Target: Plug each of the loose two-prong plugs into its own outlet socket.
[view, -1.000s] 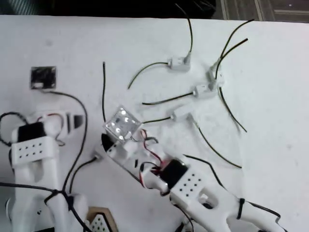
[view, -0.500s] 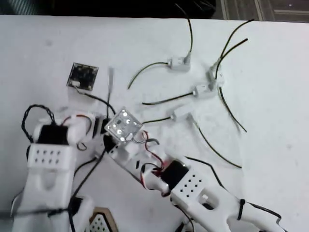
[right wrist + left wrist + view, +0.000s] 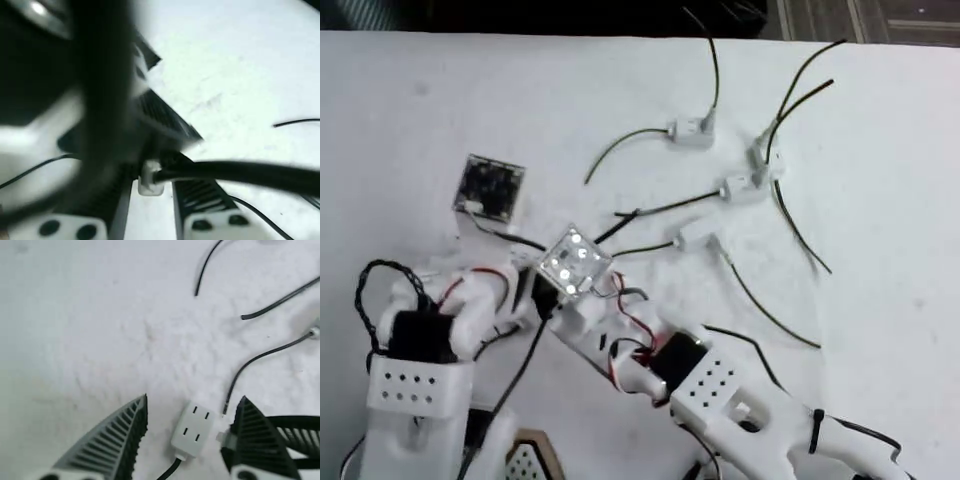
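The right gripper [image 3: 150,165] is pinched on a white plug [image 3: 149,181], whose black cord [image 3: 240,172] runs off to one side. The left gripper [image 3: 194,402] sits just beside it, jaws spread, with the white outlet block [image 3: 195,429] lying flat on the table [image 3: 75,315] between them, not gripped. Compared with one second ago, the left arm [image 3: 415,370] now stands in from the table's left side, against the right arm's lit board [image 3: 573,262], and the held cord's free end points farther right. In my judgement this sets up bracing the block for insertion. The left wrist view shows the block's four empty slots; in the high view the board covers that spot. Farther out, four other plugs already sit plugged into their own outlet blocks.
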